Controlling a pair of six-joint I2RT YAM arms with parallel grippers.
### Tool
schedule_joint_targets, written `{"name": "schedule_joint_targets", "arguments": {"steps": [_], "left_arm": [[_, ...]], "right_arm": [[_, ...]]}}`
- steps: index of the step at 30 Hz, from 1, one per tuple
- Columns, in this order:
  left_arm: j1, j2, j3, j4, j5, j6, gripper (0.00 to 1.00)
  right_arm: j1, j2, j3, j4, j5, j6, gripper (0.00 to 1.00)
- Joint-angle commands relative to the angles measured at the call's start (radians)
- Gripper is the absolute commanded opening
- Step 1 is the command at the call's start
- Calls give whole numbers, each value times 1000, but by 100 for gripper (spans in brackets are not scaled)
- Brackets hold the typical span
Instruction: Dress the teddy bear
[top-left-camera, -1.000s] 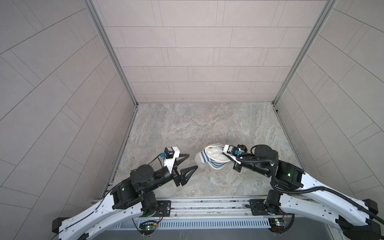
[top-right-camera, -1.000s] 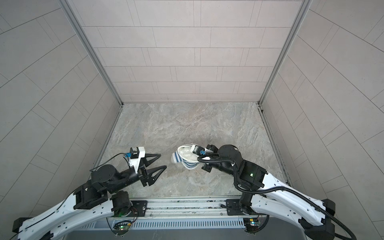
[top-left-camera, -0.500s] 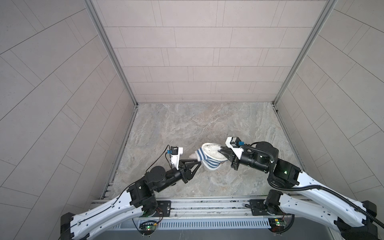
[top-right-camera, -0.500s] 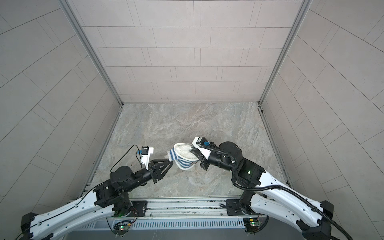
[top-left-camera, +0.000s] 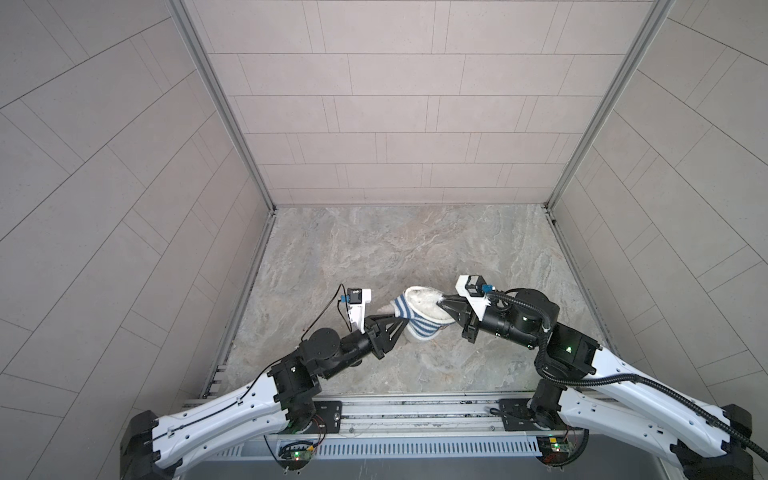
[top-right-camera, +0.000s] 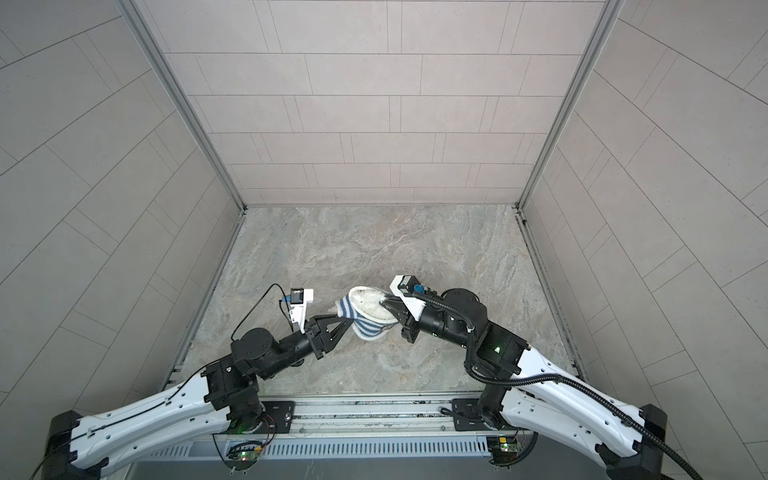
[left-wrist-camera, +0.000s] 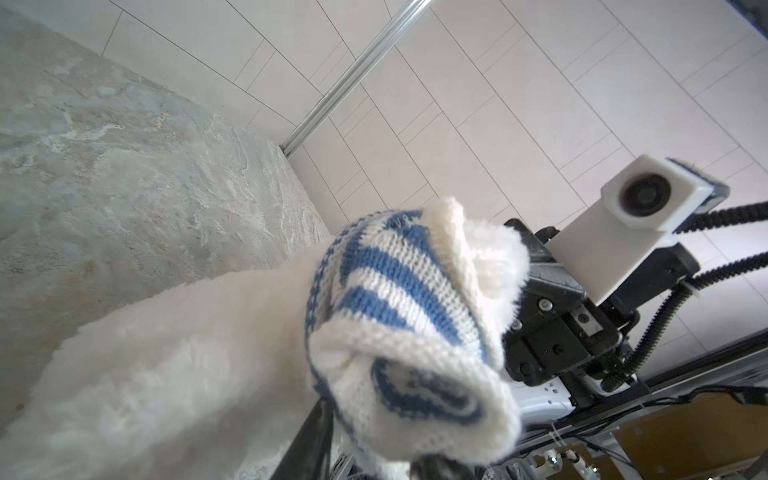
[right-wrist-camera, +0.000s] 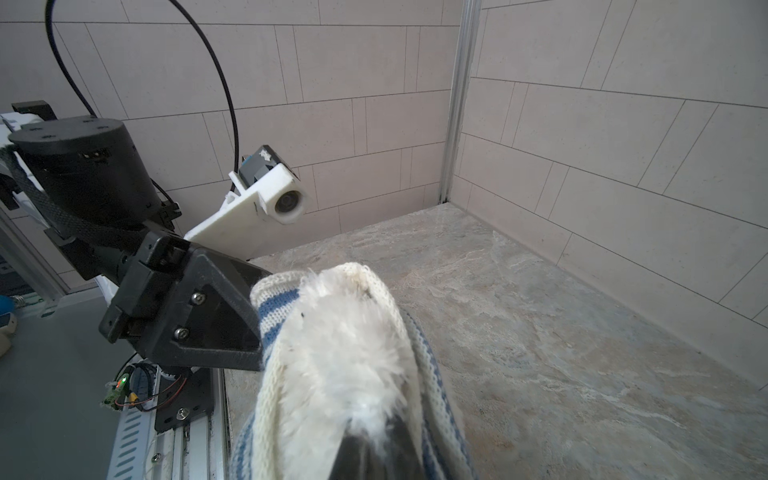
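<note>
1. Blue-and-white striped shirt (top-left-camera: 419, 330) already round the teddy bear (top-left-camera: 422, 299), but bunched in a thick band rather than drawn smooth. White fur bare on either side of the band in the left wrist view.
2. Held up beyond the front rail (top-left-camera: 415, 409), about level with the middle of its length, and seemingly clear of the marble top (top-left-camera: 395, 249).
3. Clamped tight on the bear's fur, inside the shirt's wide opening: right gripper (top-left-camera: 441, 305), reaching in from the rail's right half.
4. Set against the shirt's edge on the opposite side: left gripper (top-left-camera: 400, 323), reaching in from the rail's left half, jaws close together about a fold of the knit. Firm pinch or not, cannot tell.
5. Done so far, by the look of it: shirt slipped over one end of the bear, with a hold on both bear and cloth.
6. Not done: no face showing, no paw seen through a sleeve, and one rolled opening of the shirt (left-wrist-camera: 415, 395) empty in the left wrist view.
7. Probably left: pulling the band along the body, threading the limbs, straightening the knit, then setting the bear down on the marble beyond the rail.
8. Overall, somewhere near the middle of the job.
</note>
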Motion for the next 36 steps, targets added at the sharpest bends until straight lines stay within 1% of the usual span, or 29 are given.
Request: {"name": "schedule_joint_targets", "arguments": {"steps": [1,6,8,9,10,15,21,23,24,28,29,30,36], "left_arm": [[4,21,-8,77,-11,-6,15],[4,28,-6,91,-22,-4,15],[4,15,-4,68,-42,2,8],[3,6,-3,45,-60,4,2],[3,-8,-1,9,-86,3,0],[11,-53,34,-245,-220,8,0],[24,-76,50,-353,-311,49,0],[31,-81,51,-382,-315,62,0],[37,-84,49,-397,-346,67,0],[94,-90,21,-408,-330,70,0],[108,-88,12,-402,-293,70,0],[118,-79,5,-392,-284,71,0],[126,54,-1,-318,-259,105,0]], "right_arm": [[-1,-16,-4,96,-16,29,0],[1,-8,-20,129,-18,45,0],[0,-9,-20,130,-15,46,0],[-1,-12,-21,130,-11,47,0],[0,-16,-21,129,-4,49,0],[-1,-15,-17,134,47,51,0],[0,0,-24,196,64,75,0],[0,-4,-25,200,74,79,0],[0,-9,-27,202,76,80,0],[0,-27,-35,218,76,98,0],[1,-32,-37,222,75,103,0],[0,-35,-38,228,71,109,0],[3,-37,-39,249,31,110,0]]}}
